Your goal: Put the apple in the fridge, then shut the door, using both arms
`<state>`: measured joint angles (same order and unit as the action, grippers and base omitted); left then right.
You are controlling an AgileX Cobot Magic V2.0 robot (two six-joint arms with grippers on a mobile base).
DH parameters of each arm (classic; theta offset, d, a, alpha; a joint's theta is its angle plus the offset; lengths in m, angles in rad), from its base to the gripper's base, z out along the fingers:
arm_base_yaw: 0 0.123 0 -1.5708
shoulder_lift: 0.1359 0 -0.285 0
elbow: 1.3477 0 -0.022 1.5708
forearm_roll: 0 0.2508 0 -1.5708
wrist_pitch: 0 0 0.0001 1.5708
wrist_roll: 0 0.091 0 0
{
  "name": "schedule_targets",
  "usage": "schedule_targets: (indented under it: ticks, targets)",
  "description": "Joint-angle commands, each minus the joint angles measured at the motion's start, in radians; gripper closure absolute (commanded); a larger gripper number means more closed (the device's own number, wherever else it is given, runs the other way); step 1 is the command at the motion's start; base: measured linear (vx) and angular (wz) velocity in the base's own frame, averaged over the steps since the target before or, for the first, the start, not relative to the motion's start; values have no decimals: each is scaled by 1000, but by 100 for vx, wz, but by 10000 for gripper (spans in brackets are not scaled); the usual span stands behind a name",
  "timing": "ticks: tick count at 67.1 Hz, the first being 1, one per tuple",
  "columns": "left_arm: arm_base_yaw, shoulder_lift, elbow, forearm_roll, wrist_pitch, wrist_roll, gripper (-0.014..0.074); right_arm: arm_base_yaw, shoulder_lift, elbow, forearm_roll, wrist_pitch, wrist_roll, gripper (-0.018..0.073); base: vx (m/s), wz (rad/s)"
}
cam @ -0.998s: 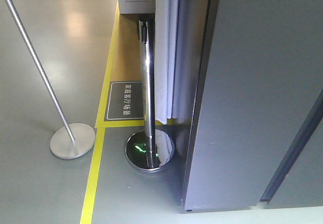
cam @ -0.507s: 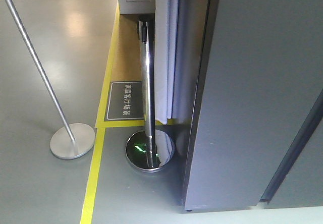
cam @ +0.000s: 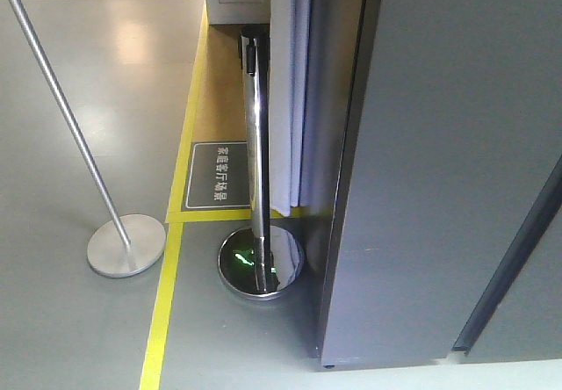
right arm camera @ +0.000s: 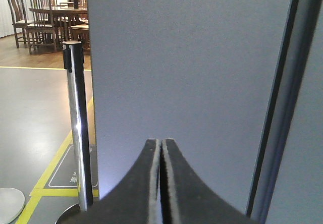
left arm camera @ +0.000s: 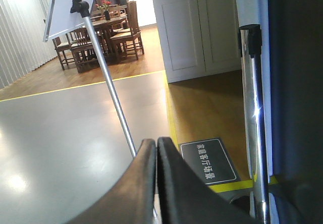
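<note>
Black fingers of the left hand (left arm camera: 155, 156) are pressing together with nothing between them, pointing toward the floor beside a chrome post (left arm camera: 255, 118). Right hand (right arm camera: 161, 156) is likewise pinched flat and empty, facing the dark grey fridge (right arm camera: 186, 77) from close by. Compared with the pictures of a second ago, nothing is shifting: post, yellow floor line (cam: 167, 302) and fridge (cam: 448, 162) are all sitting as before, which suggests a pause. No apple is showing in any view, and the fridge's inside and its shelves are hidden, so whether the apple is inside cannot be told.
</note>
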<state>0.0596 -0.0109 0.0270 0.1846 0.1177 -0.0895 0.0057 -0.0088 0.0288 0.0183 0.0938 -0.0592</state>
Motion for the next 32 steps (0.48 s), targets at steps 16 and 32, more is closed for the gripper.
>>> schedule_targets:
  ticks: [16, 32]
  targets:
    - [-3, -16, 15, -8, -73, -1, 604, -6, -8, 9, -7, -74, -4, 561, 0, 0]
    - [-3, -16, 15, -8, -73, -1, 604, -6, -8, 9, -7, -74, -4, 561, 0, 0]
